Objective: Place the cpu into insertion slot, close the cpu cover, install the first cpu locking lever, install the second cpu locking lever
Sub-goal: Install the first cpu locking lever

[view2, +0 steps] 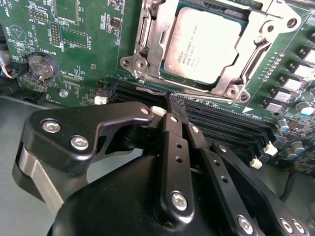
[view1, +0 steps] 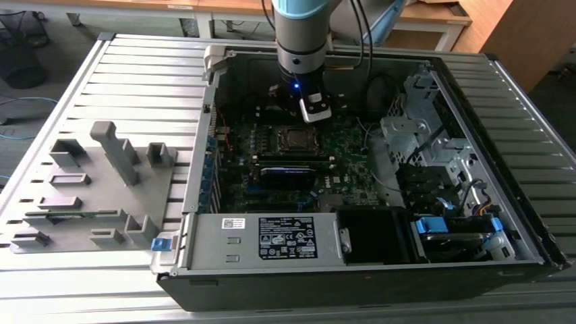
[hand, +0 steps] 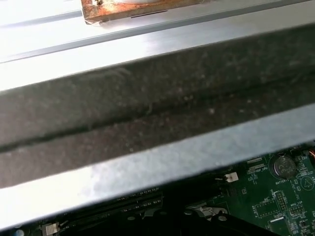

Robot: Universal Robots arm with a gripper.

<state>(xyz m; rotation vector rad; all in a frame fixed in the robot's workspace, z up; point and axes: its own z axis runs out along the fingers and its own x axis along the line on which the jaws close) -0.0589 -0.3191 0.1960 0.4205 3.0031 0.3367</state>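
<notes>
The cpu (view2: 204, 44), a silver-tan square chip, lies flat in the insertion slot (view1: 293, 138) on the green motherboard. The cpu cover (view2: 147, 46), a silver frame plate, lies down around the chip's edges. A thin metal lever (view2: 139, 34) runs along one side of the frame. In the second wrist view, my gripper (view2: 172, 101) has its black fingers (view2: 173, 147) pressed together with nothing between them. The tip hovers over the memory slots beside the socket. In the exterior view the gripper (view1: 311, 116) hangs just behind the socket, inside the case.
The open computer case (view1: 504, 223) surrounds the board with tall walls. Long black memory slots (view2: 226, 130) with white clips sit next to the socket. A coin battery (view2: 39, 66) and cables (view1: 378, 94) are nearby. A grey fixture (view1: 99, 189) stands on the slatted table at the exterior view's left.
</notes>
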